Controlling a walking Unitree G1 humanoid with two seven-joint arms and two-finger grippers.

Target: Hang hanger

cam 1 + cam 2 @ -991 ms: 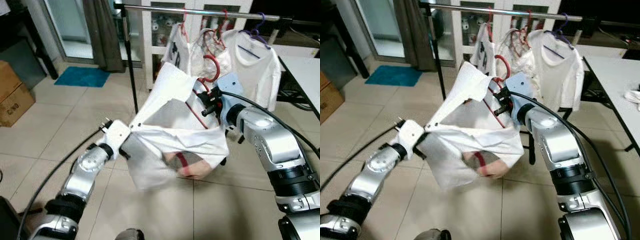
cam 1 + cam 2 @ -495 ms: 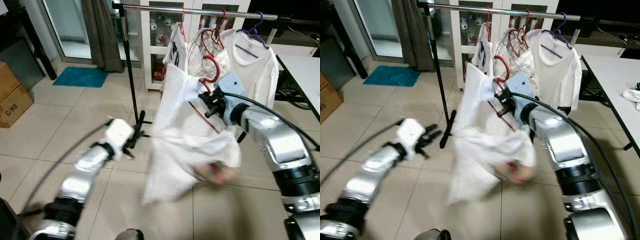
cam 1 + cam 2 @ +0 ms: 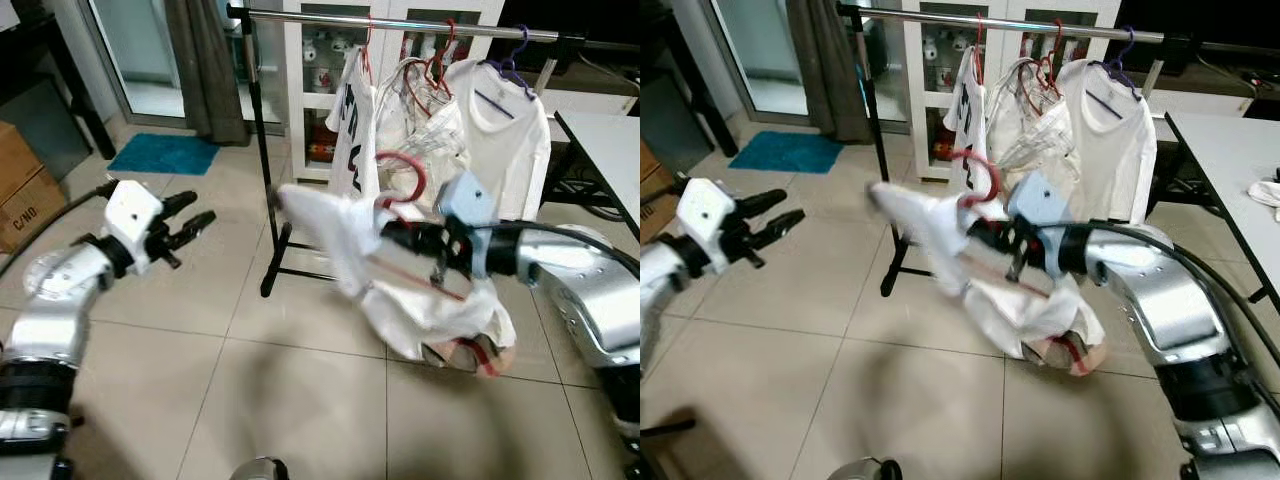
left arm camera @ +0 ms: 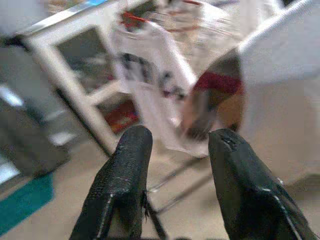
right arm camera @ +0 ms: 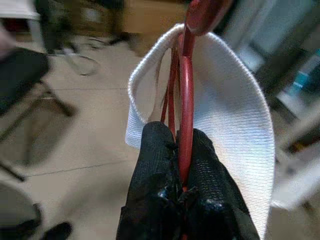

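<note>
With the right gripper [image 5: 177, 150] jaws clamping the red hanger [image 3: 400, 180] and the left gripper [image 3: 185, 222] jaws standing wide and empty, the hook is still well short of the rail, and is best kept upright above the jaws.

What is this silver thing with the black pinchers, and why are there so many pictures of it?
It is a robot that does housework. Two pictures come from cameras in its head, looking down at its own silver arms. The other two come from little cameras on its wrists, looking along its black fingers.

Its right gripper is squeezed shut on a red hanger with a white shirt draped on it. Its left gripper is open, holding nothing, out to the side.

Ahead stands a clothes rail on a tiled floor, with more white shirts hanging. The robot's job is to hang its hanger there too.
</note>
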